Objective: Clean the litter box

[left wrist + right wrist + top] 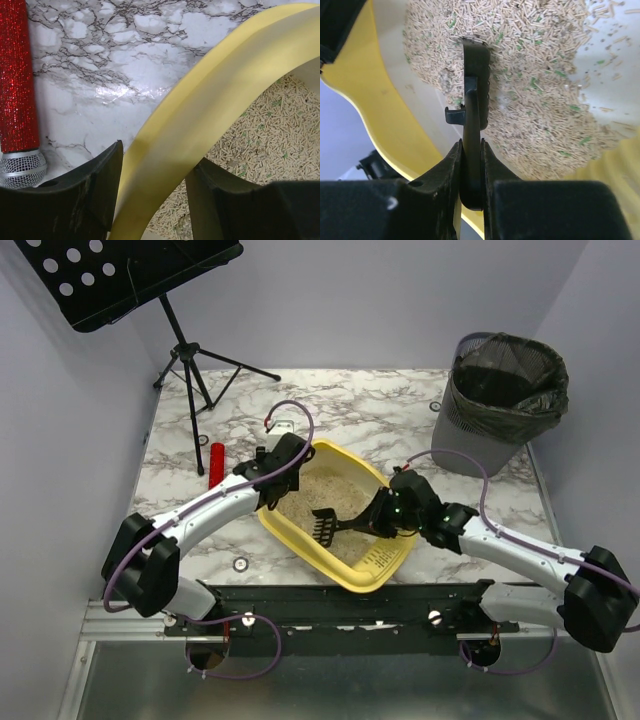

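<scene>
The yellow litter box (345, 572) lies across the middle of the marble table, with beige pellet litter (325, 490) inside and a slotted sieve end (385, 558) nearest the right arm. My left gripper (272, 480) straddles its far-left rim (210, 100), one finger outside and one inside over the litter (270, 135), and the jaws are closed on that rim. My right gripper (471, 145) is shut on the handle of a black scoop (476, 75). The scoop's toothed head (325, 527) rests in the litter (545, 90).
A red glitter microphone (215, 465) lies on the table left of the box, close to my left finger (17, 75). A grey bin with a black bag (505, 400) stands at the back right. A music stand's tripod (190, 350) stands at the back left.
</scene>
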Robot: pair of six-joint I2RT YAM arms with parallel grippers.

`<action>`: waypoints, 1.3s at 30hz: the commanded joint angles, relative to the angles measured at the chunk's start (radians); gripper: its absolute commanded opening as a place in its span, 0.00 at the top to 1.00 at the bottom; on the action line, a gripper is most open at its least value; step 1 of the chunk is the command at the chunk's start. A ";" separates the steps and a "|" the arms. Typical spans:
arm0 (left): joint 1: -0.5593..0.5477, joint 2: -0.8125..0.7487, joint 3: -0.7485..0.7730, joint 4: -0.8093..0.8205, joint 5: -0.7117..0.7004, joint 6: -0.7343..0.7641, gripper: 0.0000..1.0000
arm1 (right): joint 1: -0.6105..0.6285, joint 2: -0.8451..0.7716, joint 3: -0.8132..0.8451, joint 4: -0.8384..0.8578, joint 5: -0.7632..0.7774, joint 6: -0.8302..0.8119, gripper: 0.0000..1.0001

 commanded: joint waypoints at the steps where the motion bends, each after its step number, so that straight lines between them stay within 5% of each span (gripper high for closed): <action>1: -0.009 -0.029 -0.082 -0.056 0.056 -0.177 0.78 | 0.059 0.057 -0.066 0.186 0.206 0.220 0.99; 16: -0.022 -0.136 -0.174 0.030 0.096 -0.217 0.78 | 0.141 0.298 -0.188 0.740 0.400 0.537 0.99; 24: -0.022 -0.150 -0.177 0.009 0.055 -0.216 0.80 | 0.145 0.384 -0.283 1.113 0.401 0.521 0.99; 39: 0.010 -0.216 -0.177 -0.019 -0.014 -0.197 0.80 | 0.145 0.068 -0.371 0.932 0.522 0.453 1.00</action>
